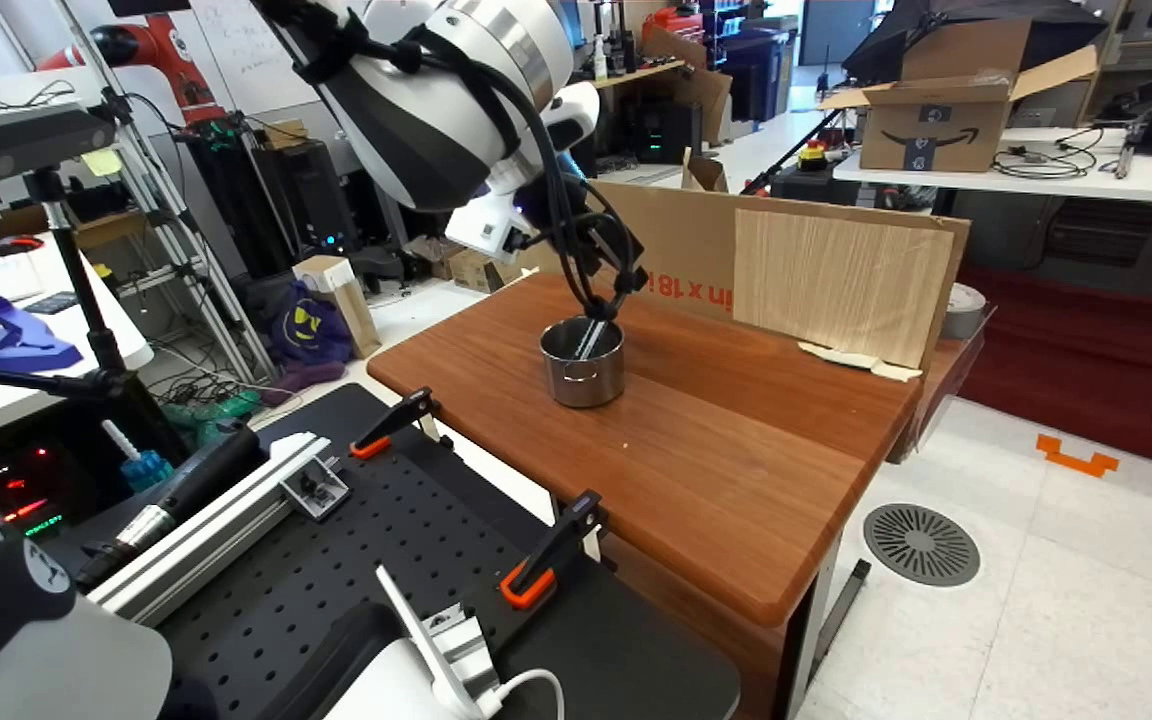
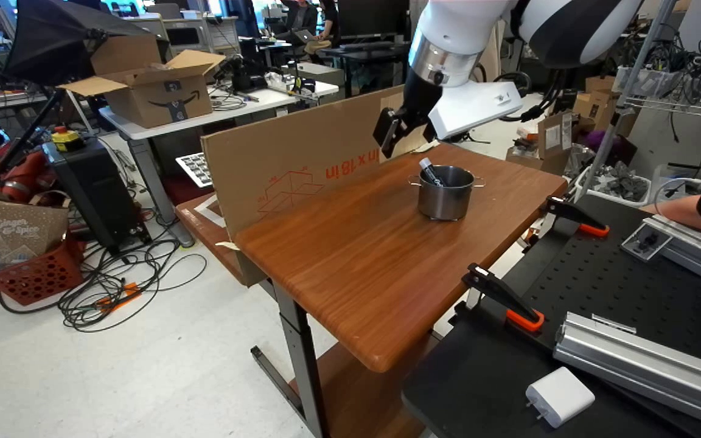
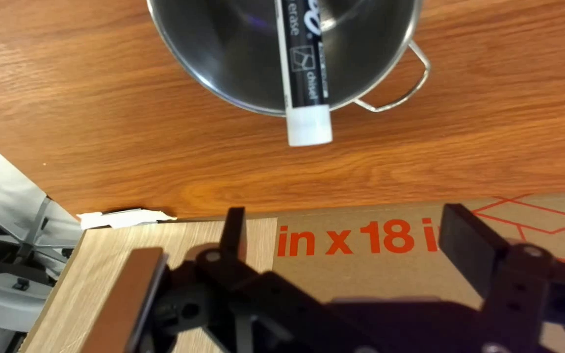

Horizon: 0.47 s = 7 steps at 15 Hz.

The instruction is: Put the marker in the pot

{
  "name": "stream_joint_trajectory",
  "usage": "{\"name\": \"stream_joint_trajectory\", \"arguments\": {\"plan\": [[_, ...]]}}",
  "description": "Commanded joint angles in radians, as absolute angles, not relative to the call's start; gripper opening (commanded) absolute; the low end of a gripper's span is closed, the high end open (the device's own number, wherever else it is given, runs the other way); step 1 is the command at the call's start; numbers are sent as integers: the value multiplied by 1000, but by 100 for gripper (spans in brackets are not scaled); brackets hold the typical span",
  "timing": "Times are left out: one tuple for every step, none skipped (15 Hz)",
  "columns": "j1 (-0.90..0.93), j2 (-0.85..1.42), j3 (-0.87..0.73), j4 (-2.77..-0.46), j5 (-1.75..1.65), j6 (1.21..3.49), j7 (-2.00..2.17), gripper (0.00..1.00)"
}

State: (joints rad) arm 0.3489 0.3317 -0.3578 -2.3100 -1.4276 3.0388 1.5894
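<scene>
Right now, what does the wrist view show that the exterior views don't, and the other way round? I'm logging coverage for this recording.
Wrist view only: the printed word "chisel", readable on the marker.

Exterior views only: the robot arm, the black perforated board, the clamps and the open cardboard box.

Shared: the marker tilted in the silver pot, the claw, the wooden tabletop and the red-lettered cardboard panel.

Exterior view, clock centred on pot (image 2: 443,204): pot on tabletop (image 2: 350,267); dry-erase marker (image 2: 433,176) in pot, tilted, upper end toward 11 o'clock. Higher, apart, at 11: two-finger gripper (image 2: 409,143). Behind, 9 to 11: cardboard panel (image 2: 302,152). At 5: clamp (image 2: 502,293). Beyond panel: Amazon box (image 2: 156,104) on desk (image 2: 238,111).
</scene>
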Motion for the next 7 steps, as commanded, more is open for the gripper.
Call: {"name": "stream_joint_trajectory", "arguments": {"plan": [[356, 261, -360, -2355, -1444, 3045, 1588, 100], [356, 233, -358, -2373, -1443, 3046, 1573, 100], [357, 209, -352, -2394, -1430, 3044, 1549, 100], [353, 270, -353, -2343, -1428, 3045, 1577, 100], [353, 255, -351, -2354, -1427, 3044, 1575, 100], [353, 256, -352, -2354, -1427, 3044, 1575, 100], [352, 261, -352, -2353, -1427, 3044, 1575, 100]]}}
